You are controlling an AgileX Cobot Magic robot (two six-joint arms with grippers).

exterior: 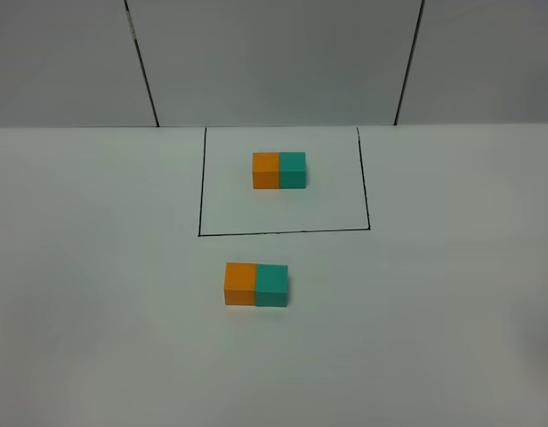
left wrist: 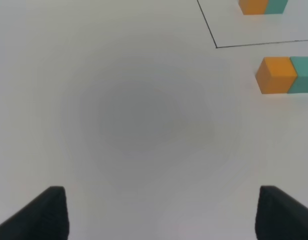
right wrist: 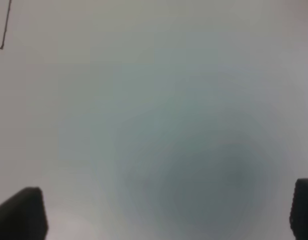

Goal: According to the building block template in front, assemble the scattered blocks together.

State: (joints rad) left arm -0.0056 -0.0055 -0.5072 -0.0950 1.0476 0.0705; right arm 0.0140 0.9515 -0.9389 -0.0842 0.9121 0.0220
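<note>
My left gripper [left wrist: 159, 212] stands spread over bare table [exterior: 96, 294], holding nothing. The orange block [exterior: 240, 284] and teal block [exterior: 272, 286] lie touching, long axis left to right, just before the framed template [exterior: 278, 170]. In the left wrist view they sit ahead and off to one side. My right gripper [right wrist: 166, 212] is spread, empty, blocks unseen there; I judge the left arm nearer.

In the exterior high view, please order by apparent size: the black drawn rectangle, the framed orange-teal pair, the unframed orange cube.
1. Black drawn rectangle, clearly largest.
2. Framed orange-teal pair.
3. Unframed orange cube, smallest, though it sits nearer the camera, so it looks somewhat enlarged.
</note>
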